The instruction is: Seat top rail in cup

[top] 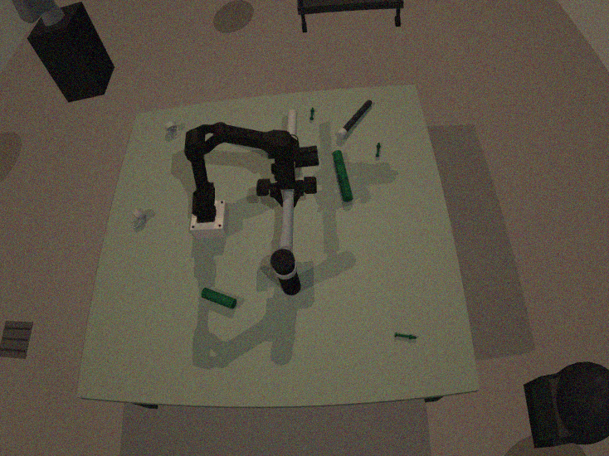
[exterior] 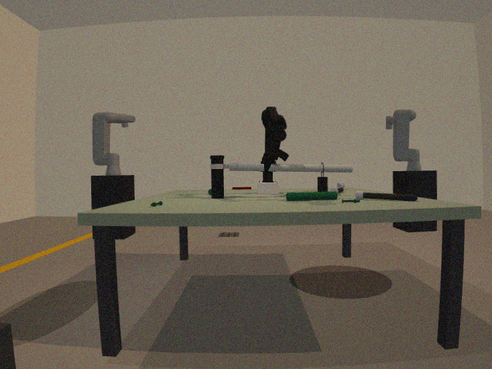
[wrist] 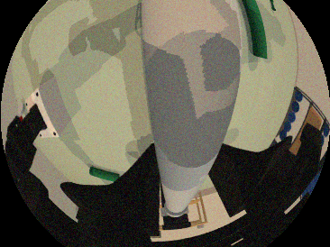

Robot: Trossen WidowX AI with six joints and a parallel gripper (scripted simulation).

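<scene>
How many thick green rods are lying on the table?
2: one beside the raised rail, one near the big post. Others could be hidden.

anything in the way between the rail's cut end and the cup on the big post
Nothing visible stands between them. The gripper is shut on the top rail, whose end meets the cup area beside the big post. The views are too coarse to show the cup's inside.
</scene>
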